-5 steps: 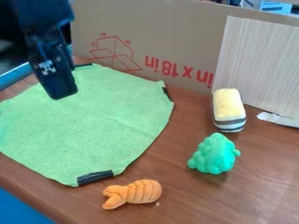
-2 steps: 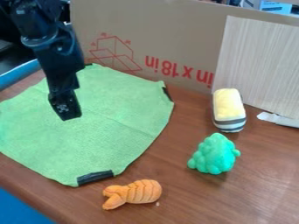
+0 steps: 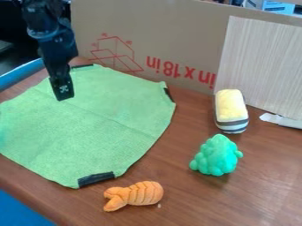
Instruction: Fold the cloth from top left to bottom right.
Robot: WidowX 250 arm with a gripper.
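Cloth (image 3: 100, 128) spread out, gripper (image 3: 64, 97) over its upper left part

At the far left, a blue edge (image 3: 17, 76) runs beside the table (image 3: 198, 205). The cloth, light green, lies open on the table and runs out of view at the left. The black gripper points down over its upper left part; I cannot tell whether it is open or closed, nor whether it touches the cloth. A pale mark shows on the gripper near its tip, too small to make out. The cloth has dark strips at its top, right and bottom corners, and a faint crease across it.

Just beside the bottom strip lies an orange toy (image 3: 135, 194). Behind the cloth stands cardboard (image 3: 189, 39), with a box drawing in red and, right of it, large red print turned upside down. Farther right are a green toy (image 3: 217, 156), bumpy, and behind it a yellow toy (image 3: 230, 106) with a striped base. A pale panel (image 3: 259, 66) leans on the cardboard, a white scrap (image 3: 283, 120) near its foot. At the top right, a box (image 3: 271, 6) bears small print on blue.
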